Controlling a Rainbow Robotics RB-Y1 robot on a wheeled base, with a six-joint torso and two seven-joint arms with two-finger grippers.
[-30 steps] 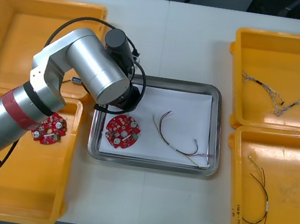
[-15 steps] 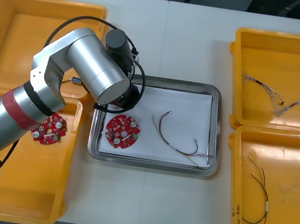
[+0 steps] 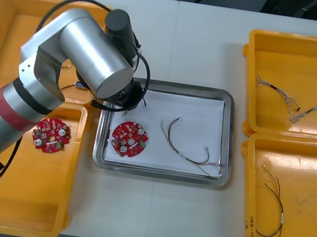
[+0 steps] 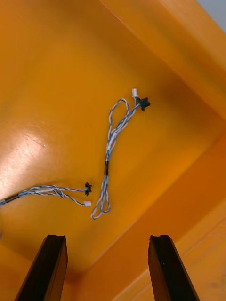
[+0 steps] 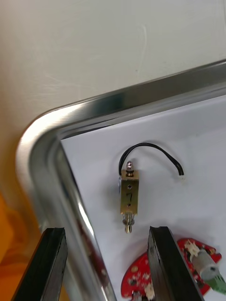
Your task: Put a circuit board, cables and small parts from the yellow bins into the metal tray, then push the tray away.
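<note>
Twisted blue and white cable point(image 4: 110, 155), lying loose on the floor of the far right yellow bin point(image 3: 272, 57), with a second cable of the same kind just beside it. It is light, thin and limp, and will likely sag and trail when lifted. A pinch near mid-length, at the dark sleeve and taken close to the bin floor, seems the best-balanced hold. The right jaws hang above it, spread wide and empty, pointing down into the bin. The metal tray point(image 3: 168, 86) at mid-table point(image 3: 204, 37) holds a red circuit board point(image 3: 129, 138), a black cable point(image 3: 186, 148) and a small metal part point(image 5: 129, 195). The left arm point(image 3: 85, 56) bends across to the tray's far left corner, its jaws wide open over that part and gripping nothing.
</note>
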